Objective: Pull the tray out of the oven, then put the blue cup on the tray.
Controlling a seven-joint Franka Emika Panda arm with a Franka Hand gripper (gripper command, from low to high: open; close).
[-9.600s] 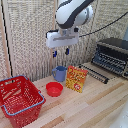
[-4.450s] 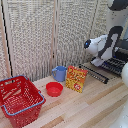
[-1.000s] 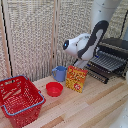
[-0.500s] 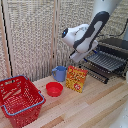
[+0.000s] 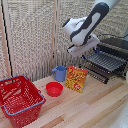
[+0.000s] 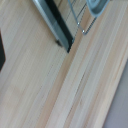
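Observation:
The oven (image 5: 118, 46) stands at the exterior view's right with its door dropped open. The tray (image 5: 106, 61), a dark wire rack, sticks out over the door. My gripper (image 5: 83, 50) hangs in the air to the left of the tray, above the yellow box, and holds nothing; its fingers look open. The blue cup (image 5: 60, 73) stands upright on the table by the back screen, lower and further left than the gripper. The wrist view shows the table wood, the door's dark edge (image 6: 56, 24) and some tray wires (image 6: 80, 15).
A yellow and red box (image 5: 76, 79) stands between the cup and the oven. A shallow red bowl (image 5: 54, 89) sits in front of the cup. A red basket (image 5: 19, 100) fills the near left. A slatted screen (image 5: 35, 35) closes the back.
Since the oldest frames the tray has come out of the oven. Over the last second my gripper has risen slightly.

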